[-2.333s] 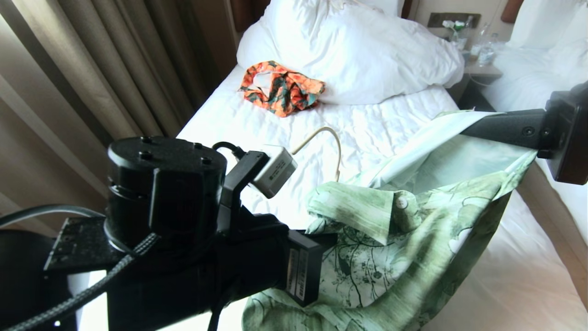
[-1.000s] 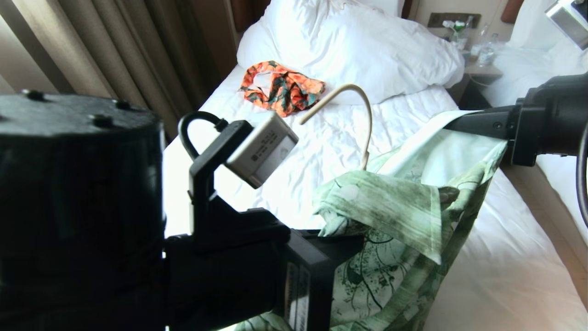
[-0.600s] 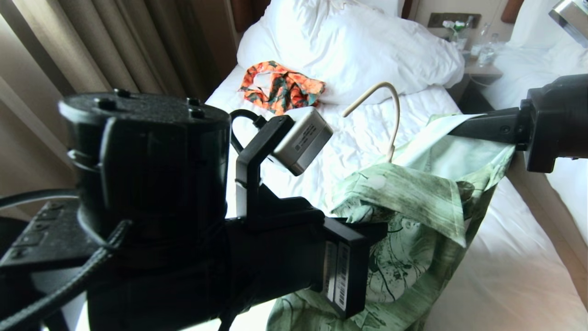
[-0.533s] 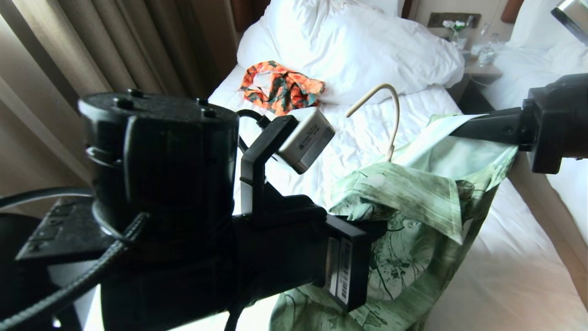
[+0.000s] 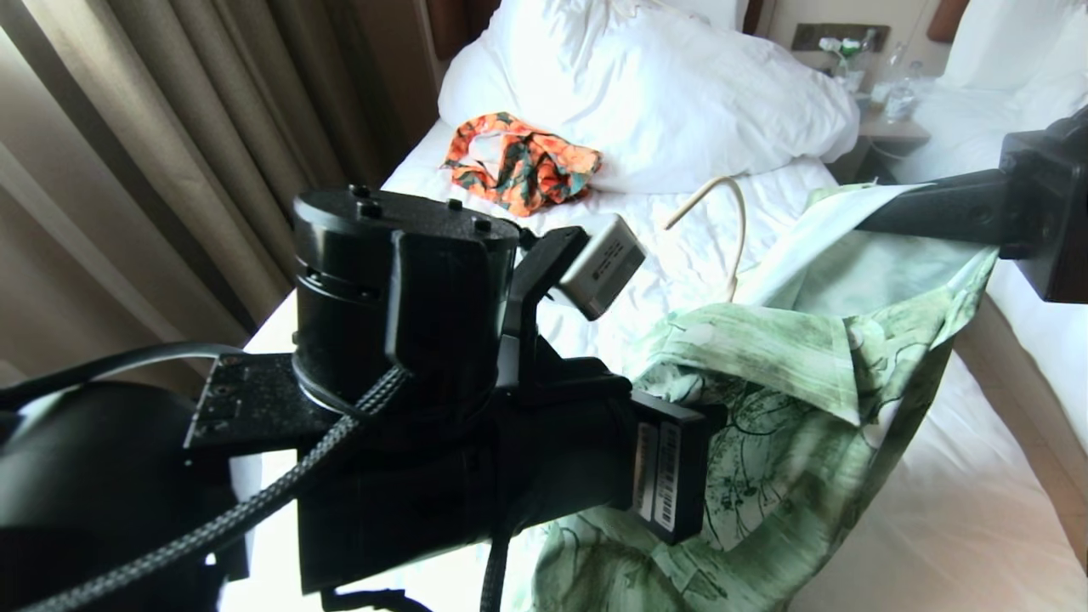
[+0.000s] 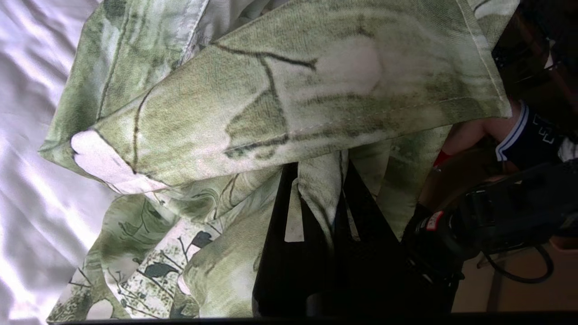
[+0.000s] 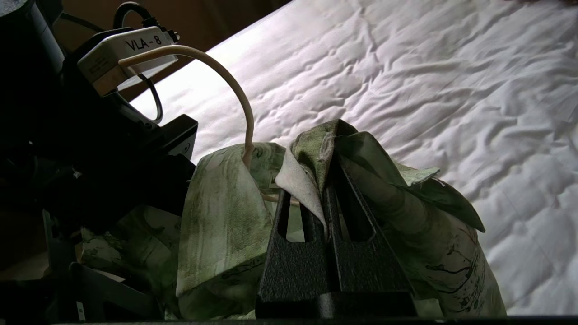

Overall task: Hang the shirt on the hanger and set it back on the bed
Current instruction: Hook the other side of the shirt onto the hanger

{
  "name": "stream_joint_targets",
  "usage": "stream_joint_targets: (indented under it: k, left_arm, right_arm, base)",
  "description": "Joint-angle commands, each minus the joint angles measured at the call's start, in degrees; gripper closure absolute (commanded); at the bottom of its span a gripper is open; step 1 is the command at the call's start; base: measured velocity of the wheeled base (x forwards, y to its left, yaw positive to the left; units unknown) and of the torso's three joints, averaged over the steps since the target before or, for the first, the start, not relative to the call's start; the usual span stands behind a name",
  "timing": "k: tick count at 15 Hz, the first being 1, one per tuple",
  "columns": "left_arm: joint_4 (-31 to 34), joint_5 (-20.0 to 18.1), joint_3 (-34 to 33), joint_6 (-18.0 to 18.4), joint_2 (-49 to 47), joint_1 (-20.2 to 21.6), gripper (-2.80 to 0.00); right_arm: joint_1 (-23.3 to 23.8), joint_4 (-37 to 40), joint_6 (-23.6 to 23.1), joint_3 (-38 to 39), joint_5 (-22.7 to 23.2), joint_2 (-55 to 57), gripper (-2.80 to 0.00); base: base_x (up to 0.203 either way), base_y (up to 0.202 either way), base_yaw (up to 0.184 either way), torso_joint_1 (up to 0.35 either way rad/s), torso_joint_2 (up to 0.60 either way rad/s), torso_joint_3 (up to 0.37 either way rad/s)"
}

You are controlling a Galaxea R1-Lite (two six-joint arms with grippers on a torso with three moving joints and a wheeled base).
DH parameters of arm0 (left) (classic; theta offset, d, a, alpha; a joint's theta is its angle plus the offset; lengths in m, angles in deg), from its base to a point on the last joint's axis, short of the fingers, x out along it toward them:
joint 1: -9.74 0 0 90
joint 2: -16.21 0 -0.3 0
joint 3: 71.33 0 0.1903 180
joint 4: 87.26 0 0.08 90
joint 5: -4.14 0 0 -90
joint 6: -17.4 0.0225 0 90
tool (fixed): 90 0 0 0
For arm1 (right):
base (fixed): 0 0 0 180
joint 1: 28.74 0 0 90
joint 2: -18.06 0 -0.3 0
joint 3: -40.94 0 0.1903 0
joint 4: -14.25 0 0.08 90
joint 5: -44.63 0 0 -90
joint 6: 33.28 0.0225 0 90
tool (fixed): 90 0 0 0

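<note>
— While both arms hold the shirt [image 5: 790, 408] up over the bed [image 5: 663, 246], how far would you say the job has got?

— Partway, I'd judge. The hanger [image 5: 722, 229] is inside the shirt already: only its hook sticks out at the collar. Whether both shoulders sit on it I cannot tell; the frame is hidden by cloth. Setting it down on the bed is still to do.

— And the grips?

— The left gripper [image 6: 316, 198] is clenched on a fold of shirt near the collar, at the near left. The right gripper [image 7: 326, 180] is pinched tight on the shirt's edge, off to the right.

— Which way does it lie?

— The shirt is stretched between the two grippers, its long axis running from near left up to far right, the body drooping below. The hook rises from the collar and curls over toward the left.
</note>
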Motion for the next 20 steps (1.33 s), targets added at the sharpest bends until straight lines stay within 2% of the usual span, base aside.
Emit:
stream_joint_targets:
  k: [1,3,8,14,17,20]
  left_arm:
    - [-1.4,-0.3,0.0,-1.1,-0.9,-0.2,0.0]
    - [-6.1,-0.6,-0.3,-1.7,-2.1,-0.2,0.0]
    - [-19.1,-0.5,-1.7,-1.5,-6.5,-0.2,0.0]
    - [-34.8,-1.1,-2.1,-1.5,-11.5,2.0,0.0]
    - [-37.9,-0.9,0.8,-1.2,-12.7,1.9,0.0]
    - [-38.2,-0.6,3.7,-1.0,-12.5,1.7,0.0]
  right_arm:
    - [-0.1,1.5,-0.1,-0.2,0.7,-0.6,0.0]
    - [0.1,2.7,-0.1,-0.2,2.4,-1.0,0.0]
    - [1.6,2.5,0.2,-1.8,2.6,-1.9,0.0]
    - [1.8,3.6,0.2,-2.9,3.6,-3.3,0.0]
    - [1.8,3.4,0.2,-3.0,3.6,-4.3,0.0]
    - [1.8,3.3,0.1,-3.0,4.3,-6.4,0.0]
  base:
    - [0.0,0.0,0.0,0.0,0.0,0.0]
    - [0.0,0.0,0.0,0.0,0.0,0.0]
    - [0.0,0.0,0.0,0.0,0.0,0.0]
    - [0.0,0.0,0.0,0.0,0.0,0.0]
    - [0.0,0.0,0.0,0.0,0.0,0.0]
    - [0.0,0.0,0.0,0.0,0.0,0.0]
